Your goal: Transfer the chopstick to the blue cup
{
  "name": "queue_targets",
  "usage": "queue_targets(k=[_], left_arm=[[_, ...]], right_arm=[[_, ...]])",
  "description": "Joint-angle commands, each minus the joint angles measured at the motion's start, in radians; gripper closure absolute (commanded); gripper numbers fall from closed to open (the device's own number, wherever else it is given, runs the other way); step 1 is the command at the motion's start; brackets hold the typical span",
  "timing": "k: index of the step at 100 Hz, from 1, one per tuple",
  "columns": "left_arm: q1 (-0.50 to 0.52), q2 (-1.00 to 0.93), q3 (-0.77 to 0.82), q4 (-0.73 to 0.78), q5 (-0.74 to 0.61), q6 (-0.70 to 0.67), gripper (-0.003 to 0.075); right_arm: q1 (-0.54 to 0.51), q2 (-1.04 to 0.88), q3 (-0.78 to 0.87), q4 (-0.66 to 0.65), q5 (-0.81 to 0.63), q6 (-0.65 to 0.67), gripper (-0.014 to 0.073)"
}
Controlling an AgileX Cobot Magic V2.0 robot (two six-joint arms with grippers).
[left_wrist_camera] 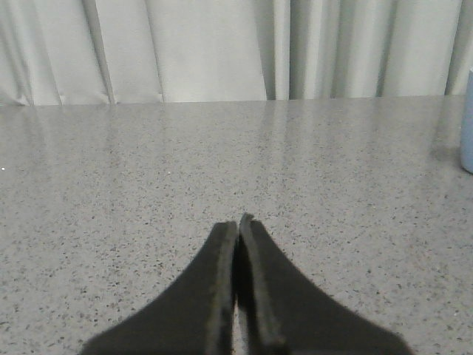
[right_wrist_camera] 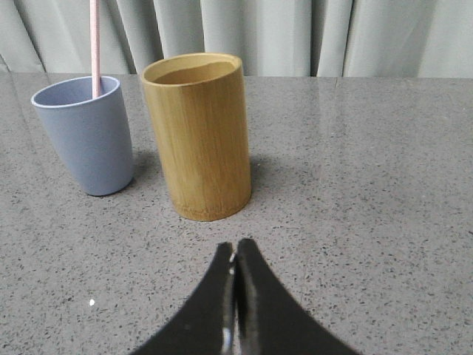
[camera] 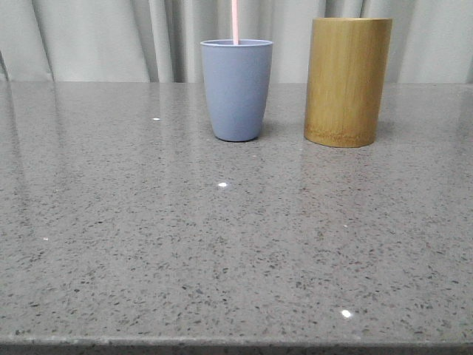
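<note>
Chopstick (right_wrist_camera: 94, 44) stands in blue cup (right_wrist_camera: 85, 133), ahead of right end effector (right_wrist_camera: 234, 259); both end effectors, left (left_wrist_camera: 238, 229) too, closed and empty. Risk: a stray sweep tips the cup.

Chopstick (camera: 235, 22) top beyond the frame edge, lower end hidden inside blue cup (camera: 236, 89)

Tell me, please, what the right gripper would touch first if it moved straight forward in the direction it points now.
Most likely the bamboo holder: it stands directly ahead of the closed right gripper. The blue cup sits off to one side.
</note>
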Motion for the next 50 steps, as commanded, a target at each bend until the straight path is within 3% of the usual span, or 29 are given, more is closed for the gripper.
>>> queue_targets(k=[1,13,50], left_arm=[[0.005,-0.033,0.024,0.000,-0.144,-0.008,0.0739],[0.005,-0.033,0.026,-0.002,-0.072,-0.008,0.0739],[0.005,-0.033,0.026,0.000,-0.073,-0.008,0.0739]], right_arm=[[-0.007,-0.001,-0.024,-0.011,-0.083,-0.009,0.0699],[-0.007,-0.001,-0.024,-0.011,-0.083,-0.009,0.0699],[-0.007,-0.001,-0.024,-0.011,-0.083,-0.009,0.0699]])
